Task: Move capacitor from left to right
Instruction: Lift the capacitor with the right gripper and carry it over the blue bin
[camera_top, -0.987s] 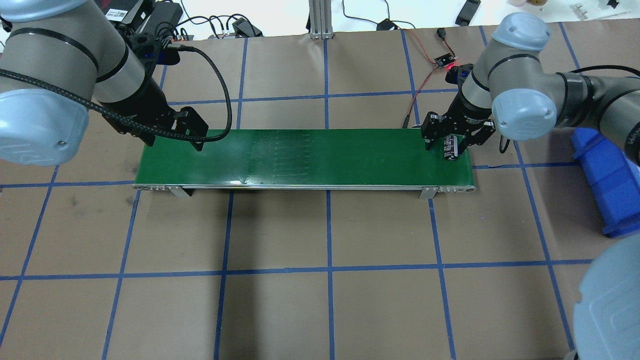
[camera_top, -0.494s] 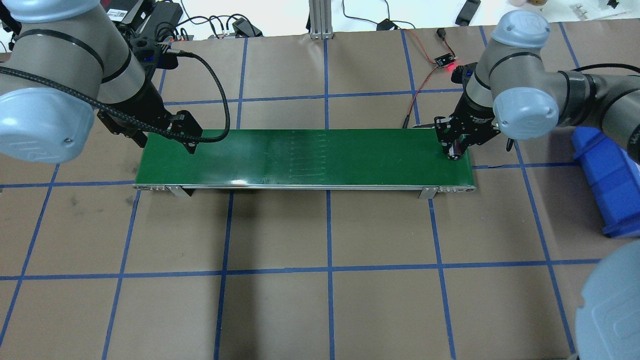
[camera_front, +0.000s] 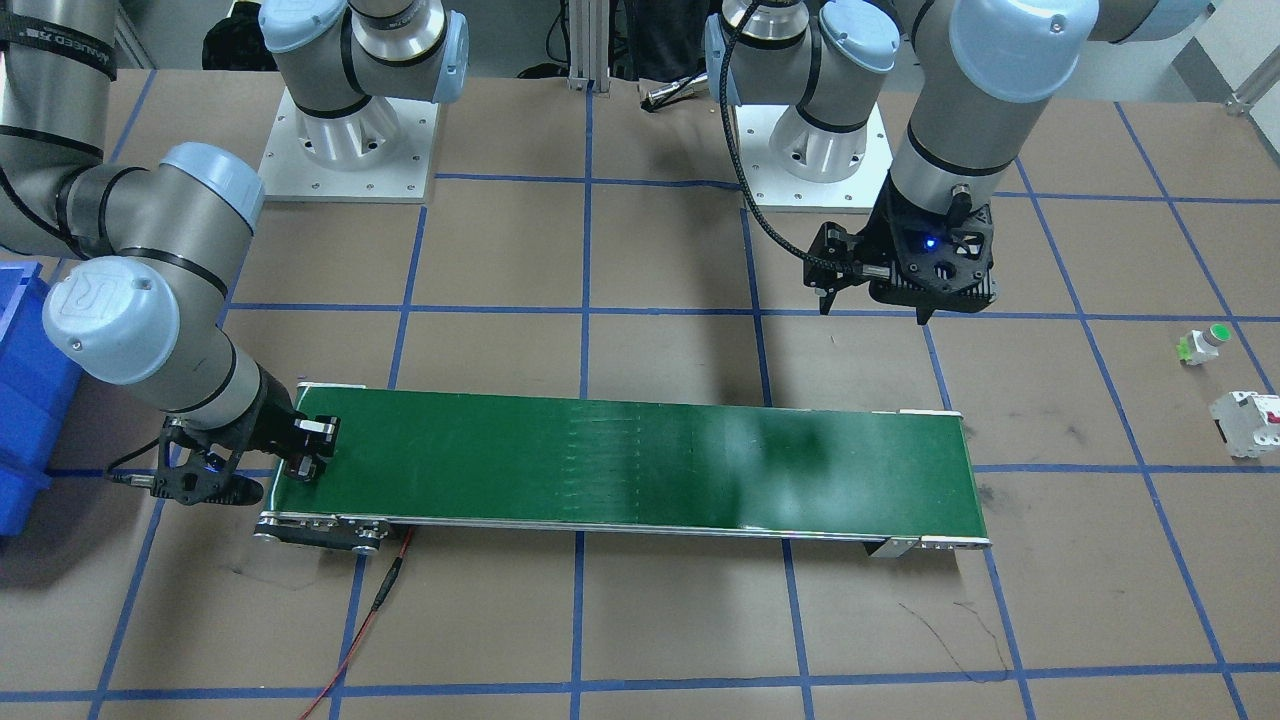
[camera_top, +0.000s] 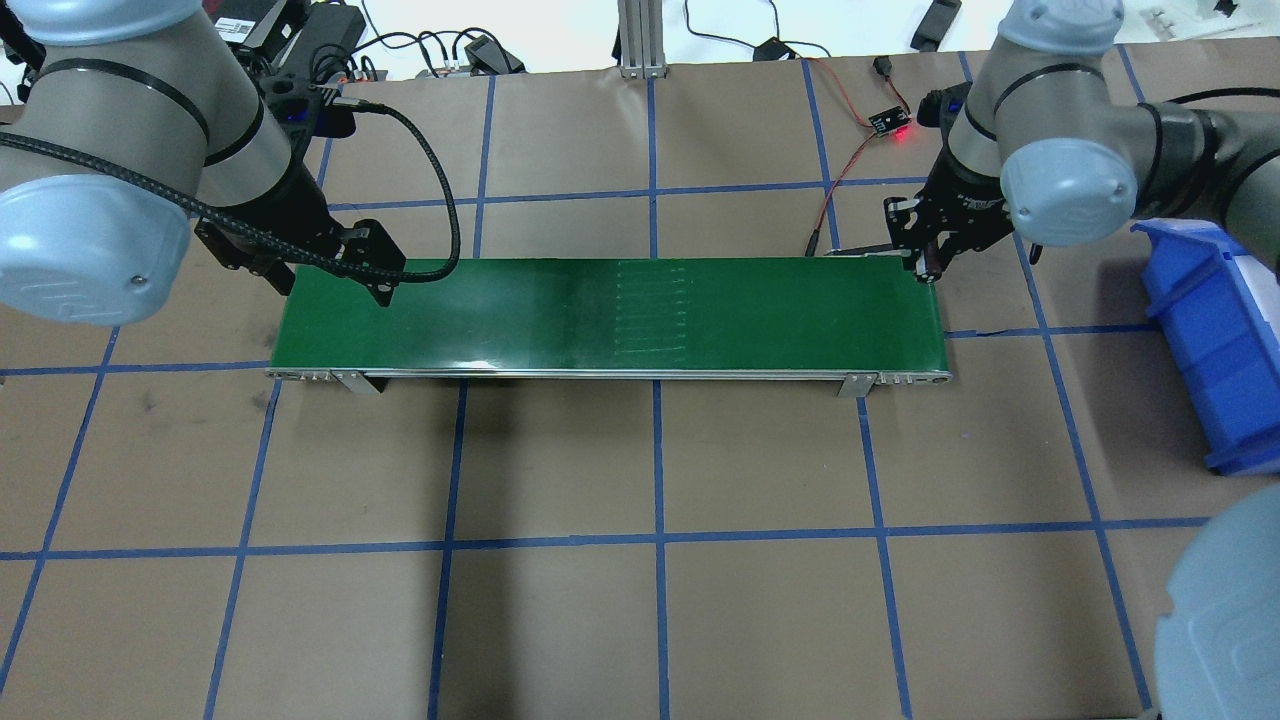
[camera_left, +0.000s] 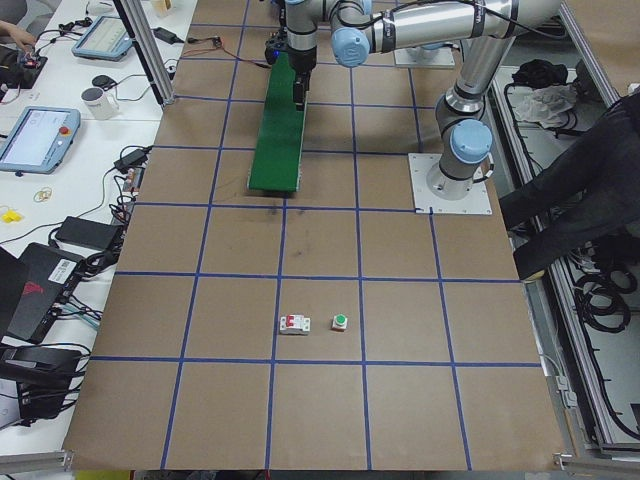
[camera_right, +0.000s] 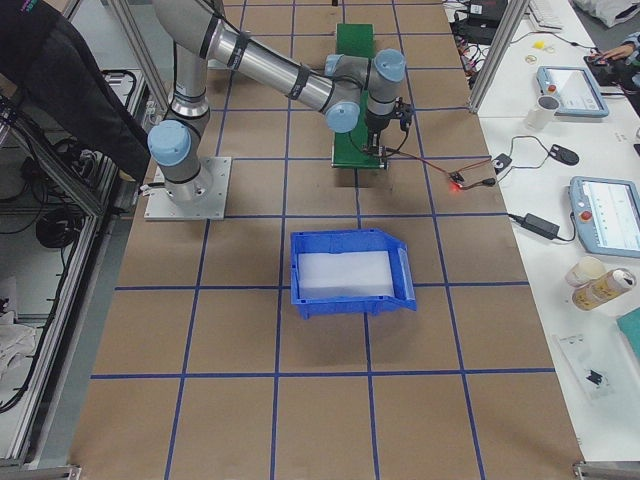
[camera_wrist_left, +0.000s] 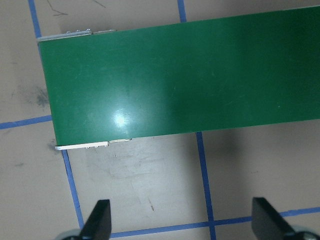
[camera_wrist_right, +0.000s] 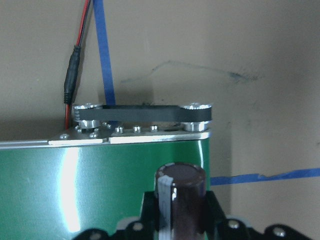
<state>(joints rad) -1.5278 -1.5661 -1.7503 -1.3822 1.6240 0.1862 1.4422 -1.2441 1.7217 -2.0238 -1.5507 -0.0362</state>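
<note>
Right gripper (camera_top: 925, 265): clamped on capacitor (camera_wrist_right: 181, 200), a dark brown cylinder with pale stripe down its side, seated between fingers. Long axis level, across fingers. Flat free end pointing out sideways from between fingers, toward end roller (camera_wrist_right: 145, 114) of green belt (camera_top: 620, 315) just ahead. Belt corner under capacitor; contact with belt: cannot tell. Blue bin (camera_top: 1215, 330) well off to gripper's outer side.

Left gripper (camera_wrist_left: 182, 220): jaws spread wide, nothing between. Bare table under fingertips, belt end just ahead.
</note>
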